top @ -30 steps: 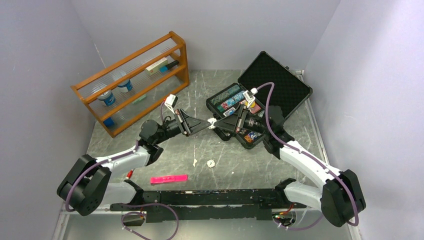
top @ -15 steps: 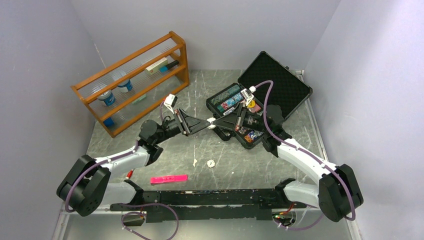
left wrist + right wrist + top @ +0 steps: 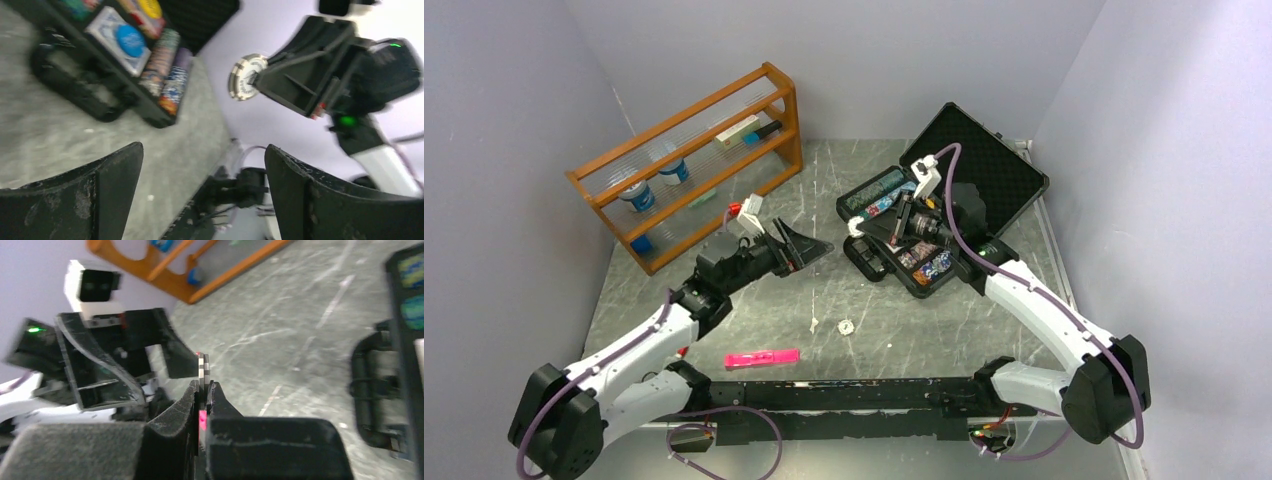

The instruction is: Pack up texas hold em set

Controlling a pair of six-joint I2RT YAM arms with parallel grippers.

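The white chip (image 3: 202, 371) with dark edge marks stood on edge, pinched by its lower rim between my right fingers (image 3: 220, 401), which were closed to its thickness; it hung over the left end of the open case (image 3: 989, 170), so the chip rows (image 3: 167, 65) lay to its right and below; I judged it had to go in on edge, faces square to a row's long axis. The case was a hard black shell with ribbed foam in the lid; the chips sat packed like ridged rolls; a card deck (image 3: 116, 37) carried a blue button (image 3: 130, 40). My left fingers (image 3: 112, 175), scuffed black plastic, stood wide apart and held nothing, left of the case; a small white disc (image 3: 845, 326) lay flat on the marbled grey surface (image 3: 904, 330), nearer than both.
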